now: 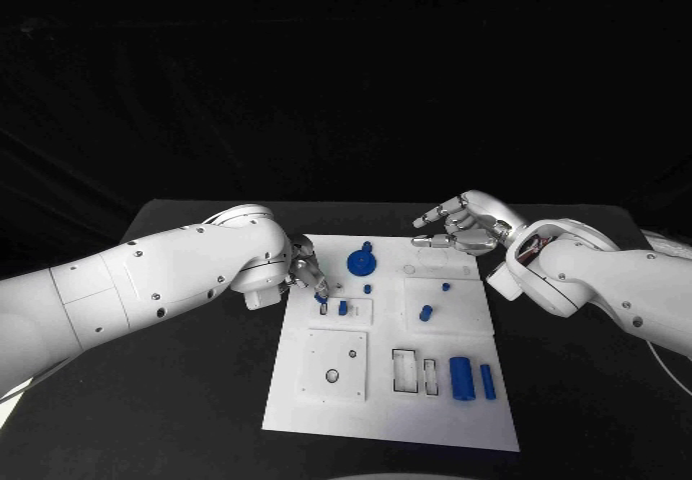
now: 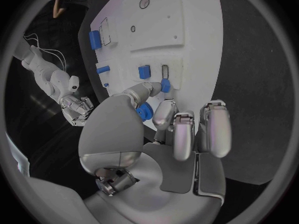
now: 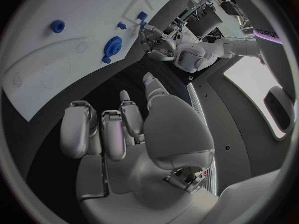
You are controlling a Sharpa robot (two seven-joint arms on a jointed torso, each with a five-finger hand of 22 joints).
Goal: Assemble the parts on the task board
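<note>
Reaching in from the left edge of the head view, the left arm ends over the upper left part of the board. The left hand pinches a small blue peg between the thumb and a fingertip; the other fingers are curled in beside it. In the left wrist view the peg sits just beside a narrow slot and a blue block standing in the board.

The board lies in the middle of the black tabletop. Near its top edge lies a blue gear, close to the left fingertips. A small blue stud stands below the gear. Further right, a second stud and a short cylinder stand on a raised plate. In the lower right of the board, two empty frames lie beside a large blue cylinder and a thinner one.

The right hand hovers at the top right corner of the board. It is released: fingers apart and holding nothing, as the right wrist view confirms. The right arm leaves by the right edge.
</note>
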